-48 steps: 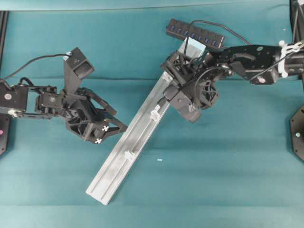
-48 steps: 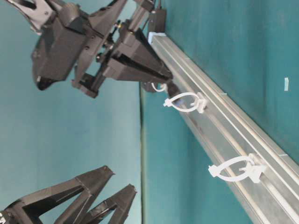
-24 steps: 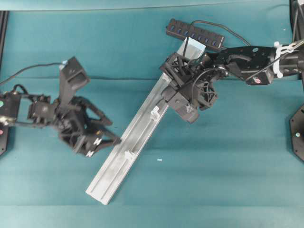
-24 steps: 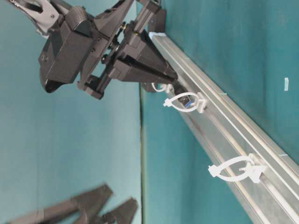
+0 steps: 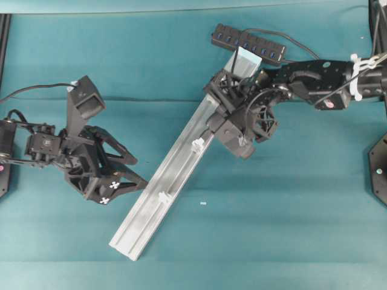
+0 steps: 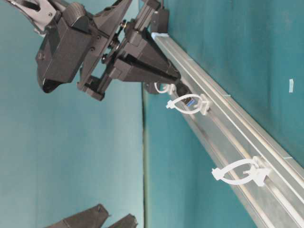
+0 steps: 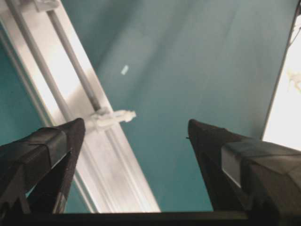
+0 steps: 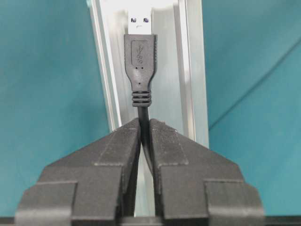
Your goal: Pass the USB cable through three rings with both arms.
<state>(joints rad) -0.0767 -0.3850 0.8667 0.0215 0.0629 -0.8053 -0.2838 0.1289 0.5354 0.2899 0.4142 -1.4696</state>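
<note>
Threading has only just begun: the right end effector [image 8: 145, 141] is clenched on the USB cable [image 8: 141, 70] just behind its plug, holding it in line with the silver rail [image 5: 166, 192] that lies diagonally on the teal tabletop [image 5: 272, 211]. In the table-level view the plug's blue-lined tip appears inside the middle ring [image 6: 189, 104], with the far ring [image 6: 161, 88] right at the fingertips behind it, so the far ring looks passed and the middle one is being entered, though I cannot tell how far the plug has gone through. The near ring [image 6: 241, 173] stands empty farther down the rail. The cable's black hub [image 5: 248, 43] sits at the far end of the rail. The left end effector [image 5: 124, 176] is released, jaws wide, waiting left of the rail near its lower half and holding nothing. Left to do, in my judgement: finishing the middle ring, handing the plug over, and pulling it through the near ring.
</note>
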